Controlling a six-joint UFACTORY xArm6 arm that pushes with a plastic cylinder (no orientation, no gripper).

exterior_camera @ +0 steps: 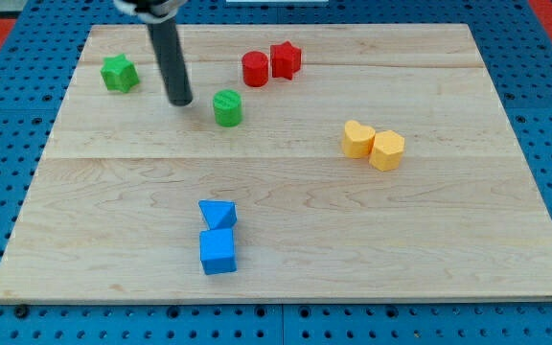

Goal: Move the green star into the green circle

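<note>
The green star (119,74) lies near the board's top left. The green circle (227,107), a short cylinder, stands to its right, a little lower. My tip (180,101) rests on the board between them, closer to the green circle and just left of it, touching neither. The dark rod rises from the tip toward the view's top.
A red cylinder (255,69) and a red star (285,59) sit together at the top middle. Two yellow blocks, a heart (357,139) and a hexagon (387,150), touch at the right. Two blue blocks (218,216) (218,251) sit at the bottom middle. The wooden board (286,278) lies on a blue pegboard.
</note>
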